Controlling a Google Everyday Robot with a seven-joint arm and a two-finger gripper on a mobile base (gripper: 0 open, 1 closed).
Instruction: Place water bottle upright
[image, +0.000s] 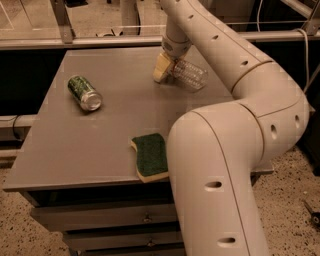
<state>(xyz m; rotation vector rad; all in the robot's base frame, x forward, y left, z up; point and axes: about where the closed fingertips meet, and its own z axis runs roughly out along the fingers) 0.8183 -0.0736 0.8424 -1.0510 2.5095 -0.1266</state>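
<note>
- At the far right part of the grey table (100, 150), the gripper (166, 71) comes down from above and sits just over the tabletop, at one end of the water bottle (191, 75).
- From where I stand I cannot tell whether the gripper is clamped on the bottle or only touching it.
- That water bottle is not upright. It is tipped well over, nearly on its side, and its clear ribbed body stretches away from the gripper toward the table's right edge.
- Over on the left side of the table, well apart from the bottle, a green can (84, 92) lies on its side with its silver end facing the near edge.
- Near the front edge, a green sponge (151, 156) with a pale yellow underside lies flat, just beside the robot's big white arm (215, 165), which fills the right foreground.
- Under the tabletop, grey drawers (100, 217) show along the front.
</note>
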